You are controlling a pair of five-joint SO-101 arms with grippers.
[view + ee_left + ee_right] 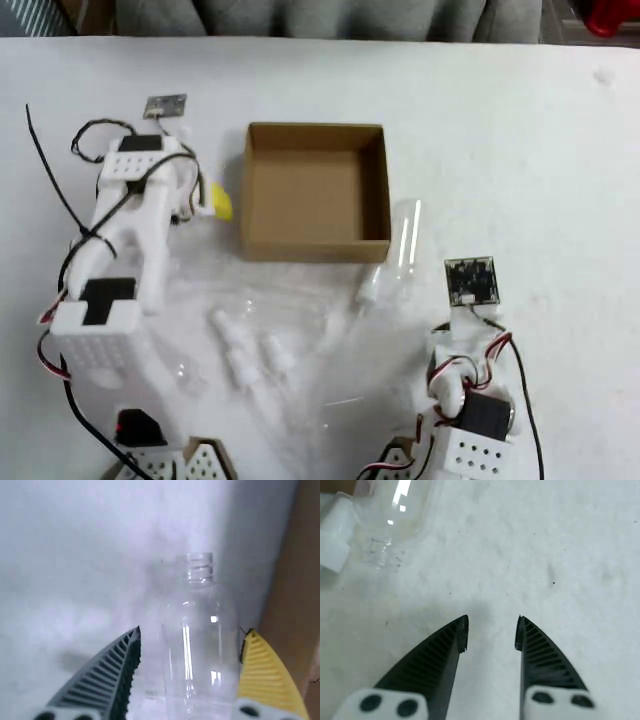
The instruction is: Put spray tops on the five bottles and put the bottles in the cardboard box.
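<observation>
Bottle (200,645), uncapped, sits between the parted jaws of the left gripper (194,631) at nine o'clock of the empty cardboard box (310,185), spray tops (240,355) lie loose at seven o'clock, and the right gripper (491,622) gapes empty, so nearly everything remains.

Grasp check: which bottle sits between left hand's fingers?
The uncapped bottle beside the cardboard box, inside the left hand; another bottle lies at the box's other side.

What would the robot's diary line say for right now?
left claw: open around uncapped bottle beside cardboard box | right claw: open over table | spray tops: loose on table
</observation>
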